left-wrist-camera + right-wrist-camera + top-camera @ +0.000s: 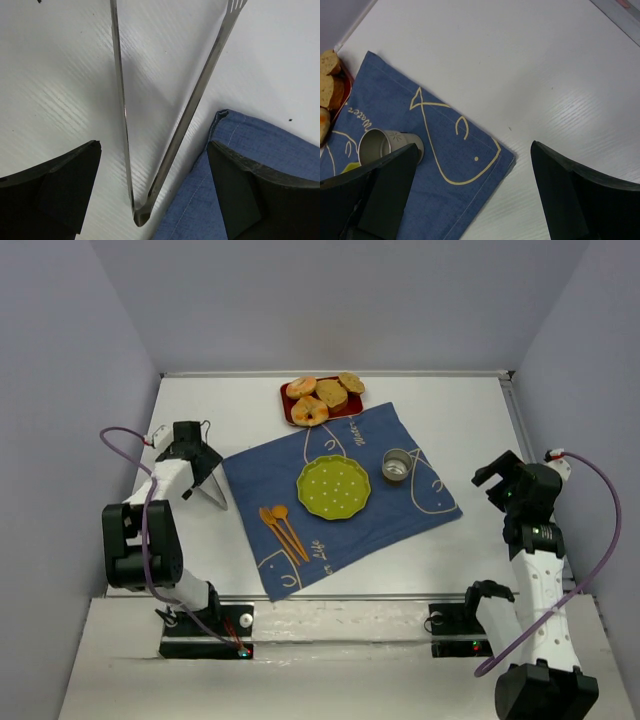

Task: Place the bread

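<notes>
– Left hand (152,147) is spread wide over the tongs (121,100) on the surface (470,430), gripping nothing. Right hand (474,147) is apart too, empty.
– Bread?
– Blue cloth (400,520) mid-surface, red tray (285,402) at its far edge, green plate (334,486) bare. Bread (320,398) sits on the tray. I'd call it the tongs pickup: I lower and close across both arms.
</notes>
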### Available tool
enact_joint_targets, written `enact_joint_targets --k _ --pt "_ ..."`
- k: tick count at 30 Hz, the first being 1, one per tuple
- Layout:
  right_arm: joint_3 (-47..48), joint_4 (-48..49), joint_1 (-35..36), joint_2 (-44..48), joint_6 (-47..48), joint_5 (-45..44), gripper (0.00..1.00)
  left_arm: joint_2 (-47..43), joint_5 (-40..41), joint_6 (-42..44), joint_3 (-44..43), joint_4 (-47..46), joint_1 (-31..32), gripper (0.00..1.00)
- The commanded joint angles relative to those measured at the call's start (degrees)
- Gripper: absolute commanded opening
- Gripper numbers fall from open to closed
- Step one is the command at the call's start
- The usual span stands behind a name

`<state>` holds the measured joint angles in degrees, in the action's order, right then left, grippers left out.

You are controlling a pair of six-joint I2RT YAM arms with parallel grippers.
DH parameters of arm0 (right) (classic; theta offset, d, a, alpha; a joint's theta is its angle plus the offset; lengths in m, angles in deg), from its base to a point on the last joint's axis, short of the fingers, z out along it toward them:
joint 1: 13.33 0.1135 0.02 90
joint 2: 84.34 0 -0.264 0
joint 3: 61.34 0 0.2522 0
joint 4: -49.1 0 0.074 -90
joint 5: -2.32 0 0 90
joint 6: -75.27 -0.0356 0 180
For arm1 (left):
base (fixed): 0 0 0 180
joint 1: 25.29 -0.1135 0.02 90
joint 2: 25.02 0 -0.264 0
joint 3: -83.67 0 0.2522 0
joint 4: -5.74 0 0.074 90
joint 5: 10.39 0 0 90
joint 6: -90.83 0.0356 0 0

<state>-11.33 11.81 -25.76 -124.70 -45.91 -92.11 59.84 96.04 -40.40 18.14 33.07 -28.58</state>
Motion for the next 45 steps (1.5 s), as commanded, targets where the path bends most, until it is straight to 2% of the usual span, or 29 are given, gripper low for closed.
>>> enact_joint_targets --k 1,11,18,23,27,29,32,39,45 --pt "0.7 2.1 -0.1 0.7 1.1 0.3 1.0 3.7 -1.1 4.0 -4.8 1.1 -0.5 0.99" --pt "0.4 2.1 -0.1 1.6 1.6 0.0 1.0 15.1 0.8 4.7 -9.0 1.1 -0.4 0.99" --pt "0.4 2.0 -0.1 1.1 1.5 -0.6 1.0 19.5 4.2 2.9 -12.7 4.4 -0.5 0.99" --pt "0.4 2.0 -0.1 1.0 1.5 -0.7 1.0 21.1 2.0 2.7 -11.9 3.7 -0.4 0.99" --pt "0.4 2.2 -0.1 1.1 1.5 -0.8 1.0 19.5 0.3 2.4 -8.4 1.0 -0.5 0.88" --pt "0.4 2.0 -0.1 1.1 1.5 -0.8 1.0 18.3 -0.1 2.6 -7.6 0.2 -0.5 0.72" --pt "0.5 2.0 -0.1 1.1 1.6 -0.8 1.0 15.7 -0.8 3.1 -6.7 -0.5 -0.4 0.58" --pt "0.3 2.1 -0.1 1.6 1.6 -0.6 1.0 4.9 -6.3 6.3 -6.6 -0.8 -0.5 0.58" --pt "0.2 2.1 -0.1 1.5 1.5 -0.5 1.0 -5.5 -22.4 11.3 -7.1 -4.0 0.0 0.59"
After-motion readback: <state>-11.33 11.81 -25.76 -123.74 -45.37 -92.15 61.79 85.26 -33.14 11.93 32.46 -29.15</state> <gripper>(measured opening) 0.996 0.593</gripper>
